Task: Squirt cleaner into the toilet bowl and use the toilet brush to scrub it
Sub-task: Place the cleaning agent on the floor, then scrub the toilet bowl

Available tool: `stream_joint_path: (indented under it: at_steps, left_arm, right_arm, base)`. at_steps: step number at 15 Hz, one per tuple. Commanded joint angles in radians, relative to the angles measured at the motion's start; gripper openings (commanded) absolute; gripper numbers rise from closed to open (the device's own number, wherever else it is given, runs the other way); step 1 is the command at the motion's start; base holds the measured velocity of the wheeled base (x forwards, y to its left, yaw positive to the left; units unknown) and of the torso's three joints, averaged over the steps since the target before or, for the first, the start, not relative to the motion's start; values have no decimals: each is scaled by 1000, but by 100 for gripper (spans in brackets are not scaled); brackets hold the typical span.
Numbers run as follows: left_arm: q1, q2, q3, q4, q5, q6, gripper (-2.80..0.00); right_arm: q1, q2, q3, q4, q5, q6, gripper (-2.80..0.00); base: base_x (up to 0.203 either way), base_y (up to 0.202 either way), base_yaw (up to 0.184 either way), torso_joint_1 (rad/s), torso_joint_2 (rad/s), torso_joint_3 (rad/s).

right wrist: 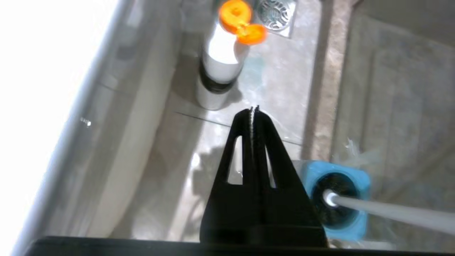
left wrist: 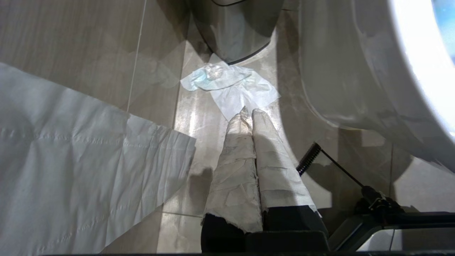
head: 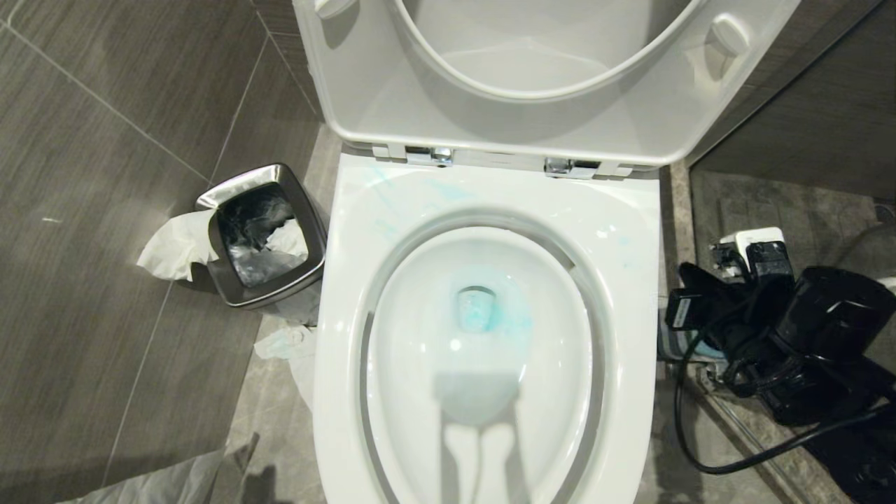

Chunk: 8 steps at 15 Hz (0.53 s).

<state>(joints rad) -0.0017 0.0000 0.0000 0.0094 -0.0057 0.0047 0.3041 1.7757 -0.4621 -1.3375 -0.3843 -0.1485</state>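
Gaping wide, the toilet bowl (head: 483,350) has its lid up and blue cleaner pooled at the drain. Beside its base, the right gripper (right wrist: 253,108) hangs over the floor, jaws together on nothing. Just next to it, the toilet brush (right wrist: 387,209) stands in its blue holder (right wrist: 359,177). Left gripper (left wrist: 251,112), paper-wrapped, jaws together too.

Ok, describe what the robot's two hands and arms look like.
The left hand has two long tapered fingers wrapped in creased whitish tape over a black base, with a thin black cable beside it. The right hand is bare black plastic: two triangular fingers with cut-out slots and toothed inner edges. The right arm is glossy black, with black cables.
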Motion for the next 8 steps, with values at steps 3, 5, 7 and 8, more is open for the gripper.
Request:
stream_joint_path:
  at_steps: [3, 5, 7, 8]
  left_arm:
    - [0, 0, 2, 0, 0, 0, -280]
    - [0, 0, 2, 0, 0, 0, -280]
    - [0, 0, 2, -1, 0, 0, -280]
    - [0, 0, 2, -2, 0, 0, -280]
  right_arm:
    - [-50, -182, 6, 166, -13, -3, -280]
    - [-140, -224, 22, 220, -37, -16, -280]
    - [-231, -260, 30, 253, -52, -34, -280]
    - [-268, -285, 25, 263, -60, -55, -280]
  base:
    - [0, 0, 0, 0, 0, 0]
    - [0, 0, 0, 0, 0, 0]
    - [0, 0, 0, 0, 0, 0]
    - [0, 0, 0, 0, 0, 0]
